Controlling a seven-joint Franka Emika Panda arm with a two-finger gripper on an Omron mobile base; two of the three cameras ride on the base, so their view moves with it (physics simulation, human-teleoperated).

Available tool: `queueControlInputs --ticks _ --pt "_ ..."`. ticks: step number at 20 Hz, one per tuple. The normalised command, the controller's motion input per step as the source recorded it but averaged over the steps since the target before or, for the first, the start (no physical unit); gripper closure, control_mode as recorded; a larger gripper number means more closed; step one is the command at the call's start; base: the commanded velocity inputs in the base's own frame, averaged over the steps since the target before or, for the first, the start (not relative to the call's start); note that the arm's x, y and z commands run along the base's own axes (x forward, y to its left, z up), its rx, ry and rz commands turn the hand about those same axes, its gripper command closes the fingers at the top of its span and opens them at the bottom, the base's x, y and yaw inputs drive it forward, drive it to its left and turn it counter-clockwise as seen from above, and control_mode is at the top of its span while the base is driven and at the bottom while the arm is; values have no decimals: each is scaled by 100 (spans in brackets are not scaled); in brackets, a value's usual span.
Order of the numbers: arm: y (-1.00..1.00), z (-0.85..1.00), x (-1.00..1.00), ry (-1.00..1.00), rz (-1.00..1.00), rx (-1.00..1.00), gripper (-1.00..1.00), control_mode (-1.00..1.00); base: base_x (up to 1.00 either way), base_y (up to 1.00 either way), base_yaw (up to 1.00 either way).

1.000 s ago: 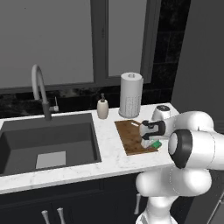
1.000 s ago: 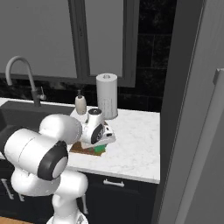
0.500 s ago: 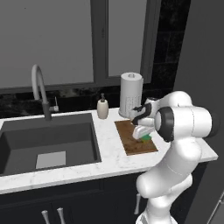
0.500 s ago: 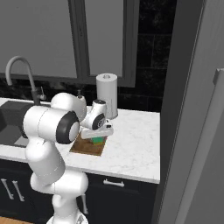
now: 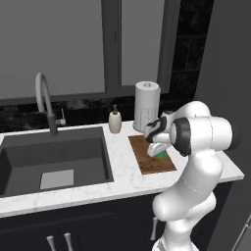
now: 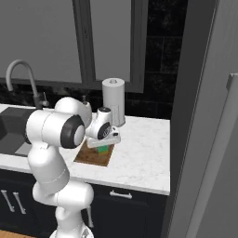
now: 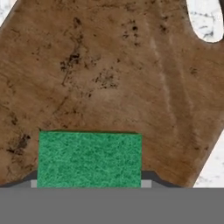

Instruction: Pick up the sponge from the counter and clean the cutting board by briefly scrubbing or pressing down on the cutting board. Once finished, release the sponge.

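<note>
Setting: simulated kitchen, dark tiled wall behind a grey window, white grey-veined marble-look counter (image 5: 122,171) over dark cabinets.

Fixtures and bystanders on the counter:
- dark inset sink (image 5: 54,159) with a curved grey tap (image 5: 45,100), at the left;
- small beige soap bottle (image 5: 115,121) behind the sink's right corner;
- upright white paper-towel roll (image 5: 146,105) against the wall, just behind the board.

Task items:
- flat brown wooden cutting board (image 5: 147,157) with rounded corners and mottled grain, lying between the sink and the counter's right end; its handle hole (image 7: 205,19) shows pale counter through it in the hand view.
- small rectangular sponge (image 7: 89,159), green-topped, held at the tip of the gripper (image 5: 159,151). In both base views it sits low over the near right part of the board; in the hand view its green face lies against the brown grain. Whether it presses on the wood or hangs just above it, I cannot tell.

Gripper state: jaws closed on the sponge, one finger at each short side.

Progress, as a judgement: pick-up is done, and the sponge has been brought to the board. The scrubbing or pressing step appears to be in hand. Left to do: finish the brief scrub, then open the jaws and let the sponge go.
</note>
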Motion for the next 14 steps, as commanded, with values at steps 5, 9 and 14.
queueControlInputs --ticks 5,9,14 --pt "0 -29 -24 -24 0 -3 100 -100 0 0 0" --pt "6 -3 -31 -7 0 -1 100 -100 0 0 0" --pt "1 0 -4 19 6 0 100 -100 0 0 0"
